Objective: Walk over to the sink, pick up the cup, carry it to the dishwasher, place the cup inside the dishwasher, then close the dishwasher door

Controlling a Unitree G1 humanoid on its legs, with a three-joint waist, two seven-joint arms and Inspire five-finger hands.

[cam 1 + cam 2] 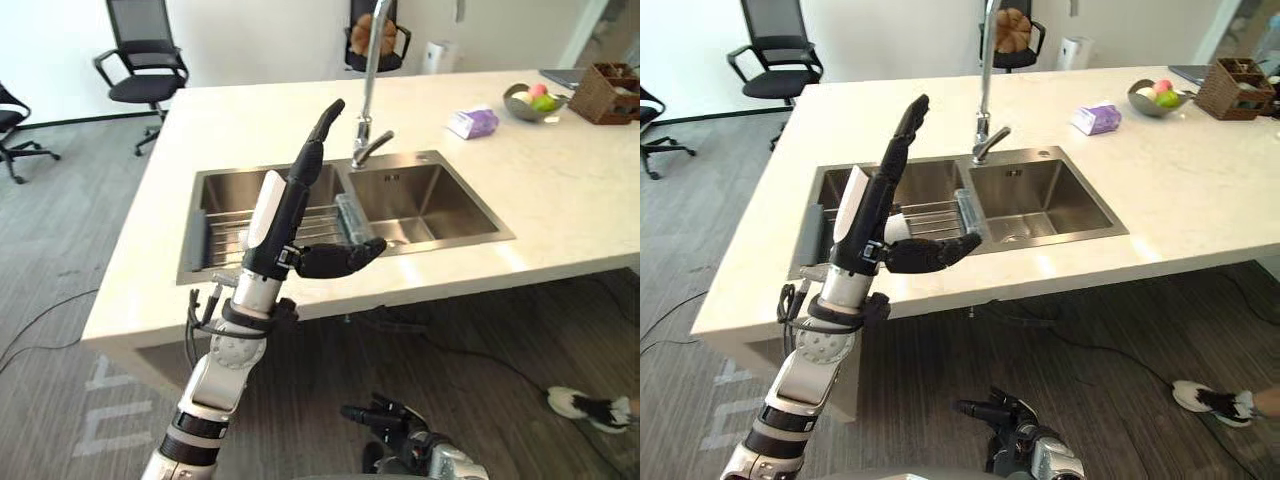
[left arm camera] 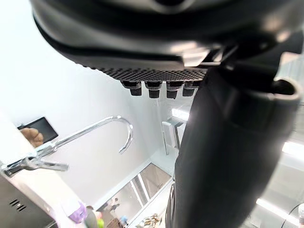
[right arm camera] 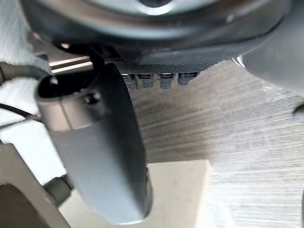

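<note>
My left hand [image 1: 292,200] is raised in front of the steel double sink [image 1: 425,200], open, with straight fingers pointing up and the thumb stuck out sideways; it holds nothing. A white cup is on a wire rack [image 1: 225,235] in the sink, just behind my left hand. A tall faucet [image 1: 368,90] stands behind the sink and also shows past my hand as the faucet [image 2: 95,130] in the left wrist view. My right hand [image 1: 385,415] hangs low near the floor, open and empty.
On the pale counter [image 1: 560,190] to the right sit a purple pack [image 1: 473,122], a fruit bowl [image 1: 530,102] and a wicker basket [image 1: 607,92]. Office chairs [image 1: 145,60] stand behind the counter. A person's shoe [image 1: 590,408] is on the floor at the right.
</note>
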